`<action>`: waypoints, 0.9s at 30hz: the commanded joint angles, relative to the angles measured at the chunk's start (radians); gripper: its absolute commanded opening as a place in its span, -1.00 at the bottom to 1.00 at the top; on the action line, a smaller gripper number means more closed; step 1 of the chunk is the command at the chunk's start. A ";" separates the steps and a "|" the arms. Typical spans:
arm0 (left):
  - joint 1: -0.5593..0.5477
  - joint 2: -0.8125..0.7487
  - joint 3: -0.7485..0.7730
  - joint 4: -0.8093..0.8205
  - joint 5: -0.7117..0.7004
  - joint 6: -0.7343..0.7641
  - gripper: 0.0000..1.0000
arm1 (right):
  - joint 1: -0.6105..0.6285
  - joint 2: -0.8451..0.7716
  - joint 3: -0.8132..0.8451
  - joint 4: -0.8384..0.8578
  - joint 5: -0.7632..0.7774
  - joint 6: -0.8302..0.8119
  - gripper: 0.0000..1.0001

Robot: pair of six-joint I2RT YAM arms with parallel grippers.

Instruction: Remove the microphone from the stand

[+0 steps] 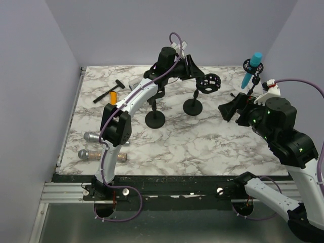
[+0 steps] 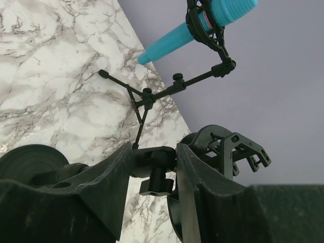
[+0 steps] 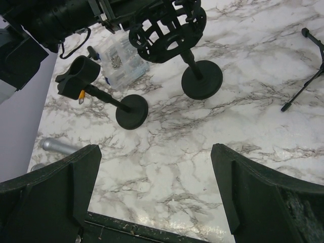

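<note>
A blue microphone (image 1: 251, 68) sits tilted in the shock mount of a thin tripod stand (image 1: 253, 88) at the back right. It also shows in the left wrist view (image 2: 202, 23), on its tripod stand (image 2: 147, 96). My left gripper (image 1: 195, 68) is at the back middle, shut on the black swivel joint (image 2: 154, 162) of a round-base stand (image 1: 193, 106) whose shock mount (image 1: 208, 83) is empty. My right gripper (image 1: 230, 109) is open and empty, in the air left of the tripod stand, above the table (image 3: 154, 157).
A second black round-base stand (image 1: 155, 120) with an empty clip (image 3: 78, 76) stands left of the first. Two silver microphones (image 1: 93, 136) (image 1: 88, 154) lie at the left edge. A black tool (image 1: 109, 93) and an orange item (image 1: 113, 96) lie at the back left.
</note>
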 commanded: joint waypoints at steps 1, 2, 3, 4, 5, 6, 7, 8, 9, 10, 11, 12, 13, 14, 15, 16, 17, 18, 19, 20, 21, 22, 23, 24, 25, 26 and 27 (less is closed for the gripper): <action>-0.008 0.104 -0.065 -0.157 -0.066 0.080 -0.21 | -0.005 -0.005 -0.015 -0.002 -0.014 -0.003 1.00; -0.008 0.108 -0.076 -0.155 -0.065 0.080 -0.22 | -0.004 -0.005 -0.015 -0.002 -0.015 -0.003 1.00; -0.009 0.110 -0.089 -0.152 -0.066 0.083 -0.22 | -0.005 -0.003 -0.015 -0.002 -0.013 -0.003 1.00; -0.009 0.110 -0.101 -0.148 -0.069 0.081 -0.23 | -0.005 -0.002 -0.015 -0.001 -0.013 -0.003 1.00; -0.010 0.110 -0.114 -0.148 -0.073 0.081 -0.24 | -0.005 -0.002 -0.015 -0.001 -0.011 -0.005 1.00; -0.010 0.110 -0.123 -0.148 -0.080 0.083 -0.24 | -0.005 -0.003 -0.017 -0.003 -0.010 -0.006 1.00; -0.010 0.110 -0.131 -0.148 -0.083 0.090 -0.24 | -0.005 -0.002 -0.017 -0.002 -0.010 -0.007 1.00; -0.009 0.108 -0.136 -0.147 -0.087 0.095 -0.24 | -0.005 -0.002 -0.018 -0.003 -0.010 -0.007 1.00; -0.010 0.110 -0.138 -0.145 -0.087 0.098 -0.24 | -0.005 0.000 -0.018 -0.003 -0.011 -0.007 1.00; -0.008 0.114 -0.136 -0.146 -0.086 0.100 -0.24 | -0.005 0.002 -0.018 -0.002 -0.013 -0.007 1.00; -0.007 0.116 -0.130 -0.150 -0.087 0.100 -0.24 | -0.005 0.004 -0.019 -0.001 -0.015 -0.007 1.00; -0.006 0.119 -0.123 -0.155 -0.085 0.100 -0.24 | -0.005 0.006 -0.017 -0.002 -0.016 -0.006 1.00; -0.007 0.121 -0.114 -0.161 -0.083 0.101 -0.24 | -0.005 0.006 -0.017 -0.002 -0.017 -0.007 1.00; -0.005 0.122 -0.104 -0.168 -0.083 0.101 -0.22 | -0.005 0.007 -0.017 -0.002 -0.017 -0.006 1.00; -0.005 0.122 -0.094 -0.179 -0.079 0.102 -0.17 | -0.005 0.009 -0.015 -0.001 -0.018 -0.005 1.00; -0.003 0.121 -0.076 -0.197 -0.074 0.104 -0.11 | -0.005 0.009 -0.014 -0.002 -0.017 -0.005 1.00; -0.002 0.119 -0.060 -0.213 -0.066 0.105 -0.02 | -0.005 0.009 -0.012 -0.003 -0.019 -0.004 1.00; 0.001 0.115 -0.039 -0.233 -0.056 0.101 0.06 | -0.005 0.009 -0.011 -0.003 -0.019 -0.004 1.00; 0.004 0.110 -0.022 -0.245 -0.046 0.096 0.15 | -0.005 0.009 -0.011 -0.003 -0.018 -0.002 1.00; 0.005 0.101 -0.002 -0.261 -0.039 0.093 0.22 | -0.005 0.008 -0.010 -0.003 -0.018 -0.001 1.00; 0.007 0.088 0.012 -0.272 -0.034 0.094 0.30 | -0.005 0.008 -0.011 -0.001 -0.019 -0.001 1.00; 0.007 0.077 0.032 -0.287 -0.031 0.095 0.38 | -0.005 0.009 -0.012 -0.002 -0.019 0.002 1.00; 0.007 0.063 0.048 -0.298 -0.030 0.098 0.47 | -0.005 0.010 -0.013 -0.001 -0.021 0.001 1.00; 0.009 0.052 0.070 -0.313 -0.029 0.101 0.54 | -0.005 0.010 -0.014 -0.001 -0.021 0.001 1.00; 0.010 0.039 0.093 -0.326 -0.026 0.103 0.59 | -0.005 0.012 -0.015 -0.003 -0.019 0.001 1.00; 0.012 0.028 0.109 -0.333 -0.022 0.100 0.62 | -0.005 0.012 -0.014 -0.006 -0.017 0.001 1.00; 0.013 0.017 0.131 -0.338 -0.014 0.096 0.64 | -0.005 0.013 -0.012 -0.008 -0.015 0.001 1.00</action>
